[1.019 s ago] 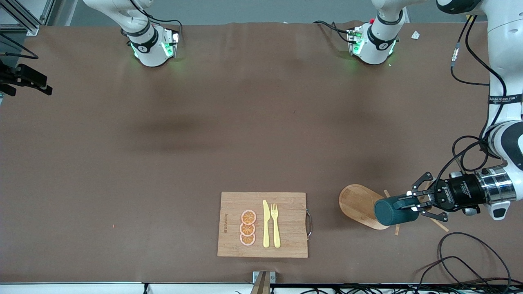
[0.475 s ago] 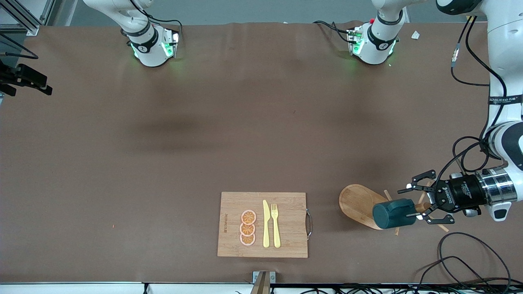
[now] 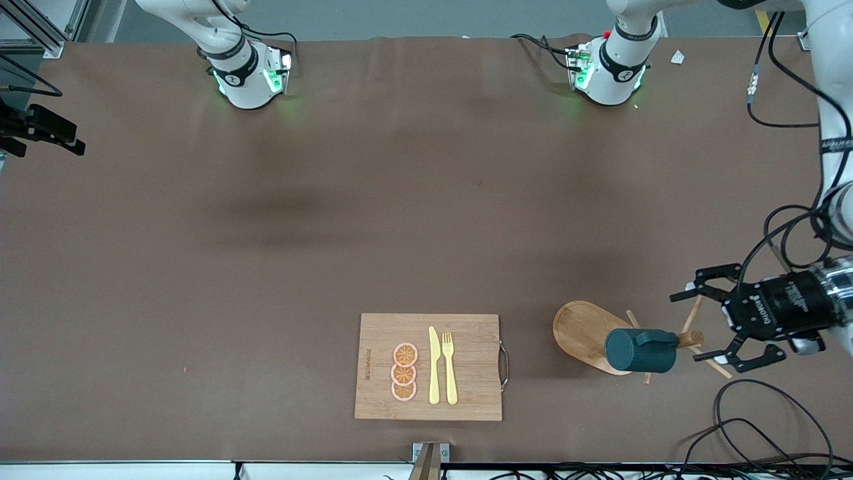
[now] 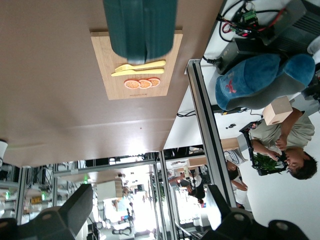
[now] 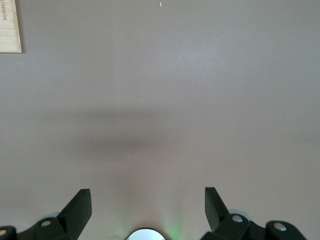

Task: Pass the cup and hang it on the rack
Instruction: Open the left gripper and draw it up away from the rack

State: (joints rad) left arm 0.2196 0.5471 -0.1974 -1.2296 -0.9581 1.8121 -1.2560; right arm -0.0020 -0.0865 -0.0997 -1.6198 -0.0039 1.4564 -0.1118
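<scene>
The dark teal cup (image 3: 640,351) lies sideways on the light wooden rack, its handle up, over the edge of the oval rack base (image 3: 578,330). Thin pegs (image 3: 694,313) stick out beside it. My left gripper (image 3: 690,328) is open and empty, just off the cup toward the left arm's end of the table, apart from it. In the left wrist view the cup (image 4: 140,27) shows away from my open left gripper (image 4: 150,205). My right gripper (image 5: 147,200) is open and empty over bare table near its own base; its fingers show at the edge of the front view.
A rectangular cutting board (image 3: 430,367) with orange slices (image 3: 404,372), a yellow knife (image 3: 434,365) and a fork (image 3: 450,367) lies beside the rack, toward the right arm's end. Black cables (image 3: 753,413) lie near the table's front edge by the left arm.
My left gripper let go of the cup, opened wide and drew back toward the left arm's end. The cup stays on the rack.
</scene>
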